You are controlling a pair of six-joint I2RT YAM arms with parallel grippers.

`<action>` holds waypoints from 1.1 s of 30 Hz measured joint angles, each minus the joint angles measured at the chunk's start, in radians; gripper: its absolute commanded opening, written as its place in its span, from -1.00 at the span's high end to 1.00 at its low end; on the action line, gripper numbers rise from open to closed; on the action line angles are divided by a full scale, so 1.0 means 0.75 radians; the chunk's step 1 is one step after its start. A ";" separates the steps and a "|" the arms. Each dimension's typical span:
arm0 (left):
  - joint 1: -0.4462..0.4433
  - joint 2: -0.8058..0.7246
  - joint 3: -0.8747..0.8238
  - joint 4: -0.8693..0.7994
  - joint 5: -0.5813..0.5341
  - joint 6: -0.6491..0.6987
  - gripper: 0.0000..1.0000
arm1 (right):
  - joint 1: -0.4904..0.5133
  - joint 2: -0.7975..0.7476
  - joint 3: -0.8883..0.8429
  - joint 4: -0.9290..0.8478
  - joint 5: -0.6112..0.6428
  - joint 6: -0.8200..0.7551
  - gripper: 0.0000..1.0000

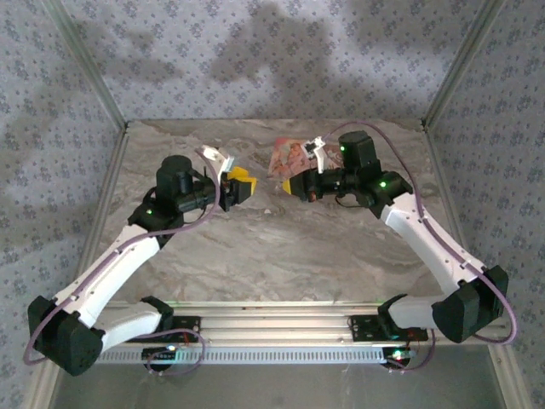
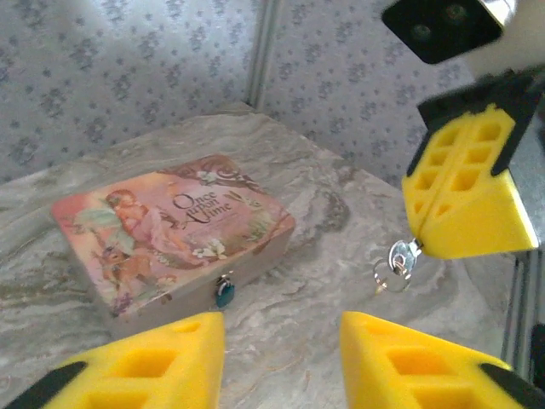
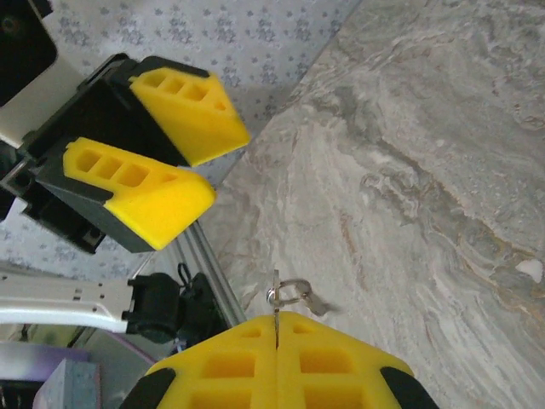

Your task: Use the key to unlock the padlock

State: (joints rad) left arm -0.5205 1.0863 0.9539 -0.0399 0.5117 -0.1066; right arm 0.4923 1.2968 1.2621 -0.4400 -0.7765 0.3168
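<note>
1. yellow-padded right gripper (image 3: 277, 331) is clamped on the key (image 2: 402, 256), its tip and ring protruding, apparently ready for insertion.
2. left gripper (image 2: 281, 345): jaws apart, empty.
3. padlock (image 2: 224, 294) hangs at the pink box (image 2: 170, 230) front, unengaged.

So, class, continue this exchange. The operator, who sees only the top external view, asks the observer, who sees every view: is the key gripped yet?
Observer: Yes. In the right wrist view the right end effector is shut on the key.
Operator: Where is the padlock?
Observer: The left wrist view shows the padlock hanging on the front face of the pink box.
Operator: And the left end effector?
Observer: The left end effector is open, holding nothing.
</note>
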 measured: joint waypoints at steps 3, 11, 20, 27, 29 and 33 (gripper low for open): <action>-0.006 0.000 -0.001 -0.003 0.096 0.045 -0.06 | 0.000 0.004 0.047 -0.071 -0.048 -0.067 1.00; -0.022 0.137 0.163 -0.129 0.370 0.077 -0.07 | 0.028 0.012 0.112 -0.270 -0.071 -0.269 1.00; -0.031 0.182 0.192 -0.182 0.556 0.032 -0.09 | 0.044 0.044 0.124 -0.362 -0.075 -0.379 1.00; -0.058 0.270 0.213 -0.256 0.595 0.026 0.02 | 0.049 0.044 0.124 -0.361 -0.103 -0.400 1.00; -0.060 0.282 0.214 -0.273 0.600 0.027 0.13 | 0.051 0.044 0.124 -0.361 -0.103 -0.401 1.00; -0.060 0.295 0.222 -0.300 0.615 0.036 0.40 | 0.051 0.044 0.124 -0.361 -0.103 -0.404 1.00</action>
State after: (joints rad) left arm -0.5655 1.3075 1.1206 -0.2646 0.9730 -0.0799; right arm 0.5308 1.3296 1.3552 -0.7109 -0.8539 0.0139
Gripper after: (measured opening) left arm 0.332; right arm 0.047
